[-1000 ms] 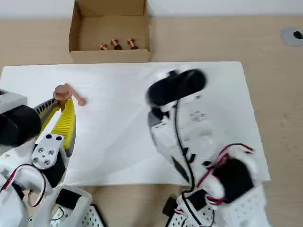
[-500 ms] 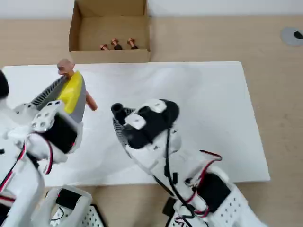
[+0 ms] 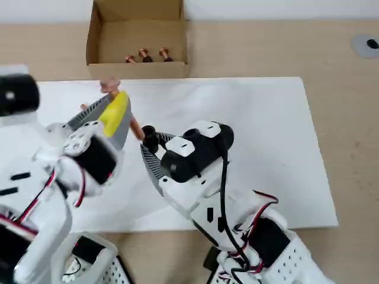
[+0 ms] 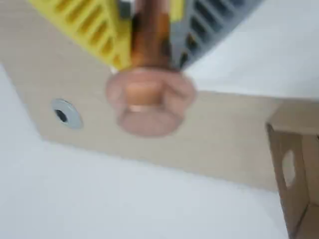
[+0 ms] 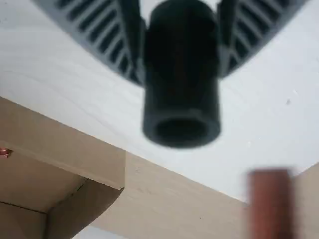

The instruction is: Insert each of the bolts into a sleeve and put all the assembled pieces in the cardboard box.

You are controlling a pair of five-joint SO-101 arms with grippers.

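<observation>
Clamped on a copper bolt, the left gripper hangs above the left part of the white mat. Its yellow finger and its grey one press on the shank from either side. In the left wrist view the bolt sticks out past the tips of the gripper, its flanged hexagonal head toward the camera. From the high view the bolt lies tilted. Its head points toward the far side of the table, and its shank slants down to the right toward the other arm.

Just behind the mat's far edge stands the cardboard box, open at the top. Three assembled pieces lie in a row against its near wall, copper heads on dark sleeves.

Right of the bolt, the right gripper is closed on a black sleeve, its dark ribbed fingers on both sides of the tube. The right wrist view shows the sleeve held firmly in that gripper, with its open, hollow end facing away from the wrist. The end of the bolt's shank is near that opening, off to one side and not inside it. A corner of the box shows past the mat's edge.

Far to the right, a round grey grommet sits in the wooden table top.
</observation>
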